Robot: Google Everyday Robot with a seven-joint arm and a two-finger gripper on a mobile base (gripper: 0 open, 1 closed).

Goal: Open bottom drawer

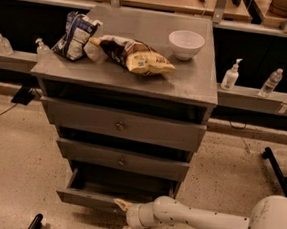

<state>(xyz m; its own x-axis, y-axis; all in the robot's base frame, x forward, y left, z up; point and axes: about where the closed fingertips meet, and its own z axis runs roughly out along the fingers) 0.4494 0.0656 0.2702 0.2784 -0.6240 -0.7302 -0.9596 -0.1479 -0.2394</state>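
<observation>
The bottom drawer (86,198) is the lowest and narrowest of three grey drawers in the cabinet. It stands pulled out, showing its dark inside (122,181). My gripper (123,218) is at the middle of the drawer's front, low near the floor, on the end of the white arm (199,224) that reaches in from the right. Its two yellowish fingertips (121,204) stand apart, one at the drawer front's edge and one below it. The drawer's knob is hidden behind the gripper.
The mid-sized drawer (122,161) and the widest drawer (120,125) above are shut. On the cabinet top (196,81) lie two snack bags (133,55) and a white bowl (186,42). Bottles (231,75) stand on a ledge behind. A black bar (278,171) lies on the floor at right.
</observation>
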